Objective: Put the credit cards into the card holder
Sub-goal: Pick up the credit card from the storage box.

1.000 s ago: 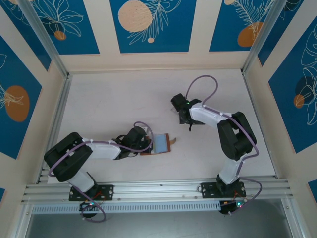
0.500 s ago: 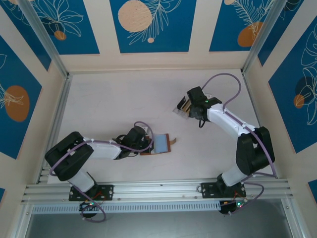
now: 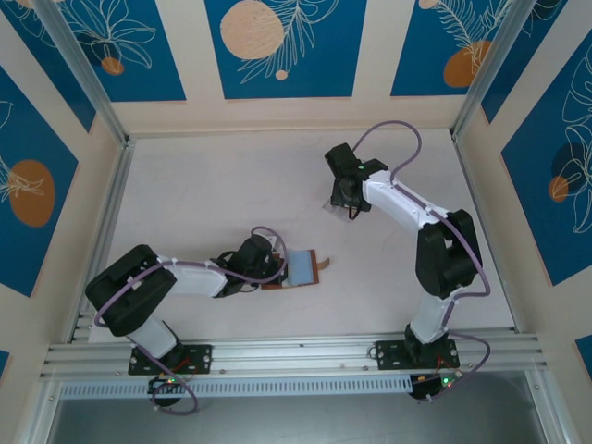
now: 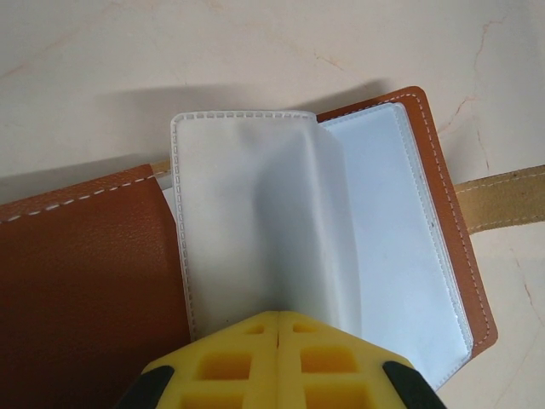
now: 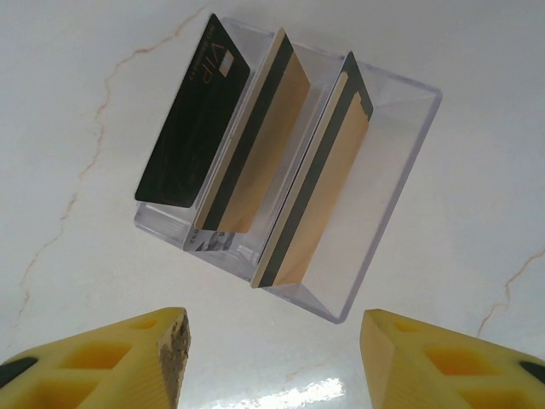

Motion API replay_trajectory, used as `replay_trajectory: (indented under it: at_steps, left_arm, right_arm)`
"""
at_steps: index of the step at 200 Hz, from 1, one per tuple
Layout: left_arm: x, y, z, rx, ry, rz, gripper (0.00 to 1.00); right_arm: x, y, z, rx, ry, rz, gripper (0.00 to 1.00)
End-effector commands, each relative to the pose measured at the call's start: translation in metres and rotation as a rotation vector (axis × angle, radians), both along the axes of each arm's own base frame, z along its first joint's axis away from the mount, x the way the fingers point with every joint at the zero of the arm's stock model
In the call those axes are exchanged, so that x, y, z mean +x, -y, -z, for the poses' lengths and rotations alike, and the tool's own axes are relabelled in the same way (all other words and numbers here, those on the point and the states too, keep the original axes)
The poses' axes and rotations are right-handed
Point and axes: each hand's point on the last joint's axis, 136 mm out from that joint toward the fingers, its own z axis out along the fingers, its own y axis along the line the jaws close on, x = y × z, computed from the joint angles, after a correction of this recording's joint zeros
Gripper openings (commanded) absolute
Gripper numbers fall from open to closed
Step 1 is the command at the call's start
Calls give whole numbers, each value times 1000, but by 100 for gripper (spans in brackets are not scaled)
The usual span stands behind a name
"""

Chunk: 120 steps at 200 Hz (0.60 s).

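Note:
The card holder (image 4: pixel 85 273) lies open on the table, brown leather with clear plastic sleeves (image 4: pixel 255 221) fanned up and a tan snap tab (image 4: pixel 502 200) at the right. My left gripper (image 4: pixel 278 328) is shut, its yellow tips pressed together on the near edge of the sleeves. From above, the card holder (image 3: pixel 303 268) sits just right of the left gripper (image 3: pixel 280 269). The credit cards stand on edge in a clear tray (image 5: pixel 396 162): a black one (image 5: pixel 192 128) and two tan ones (image 5: pixel 255 145) (image 5: pixel 328 170). My right gripper (image 5: pixel 272 358) hangs open just short of the tray, nothing between its fingers.
The pale marble-patterned table has tall walls on three sides and a metal rail along the near edge. From above, the clear tray (image 3: pixel 334 202) lies at the back right, under the right gripper (image 3: pixel 345 199). The right arm's purple cable loops above it.
The right arm has swung its gripper towards the back and over the clear tray, and its jaws have narrowed. The left arm and the card holder have stayed put.

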Motion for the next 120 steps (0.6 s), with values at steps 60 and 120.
replay_trajectory:
  at_steps: [60,120]
  left_arm:
    - [-30,-25,46,113,-150,14,4]
    - [-31,-26,46,106,-150,11,4]
  right_arm:
    - [-7,-2,20,-44,-80,53,46]
    - [-3,-1,29,-101,-93,58,39]
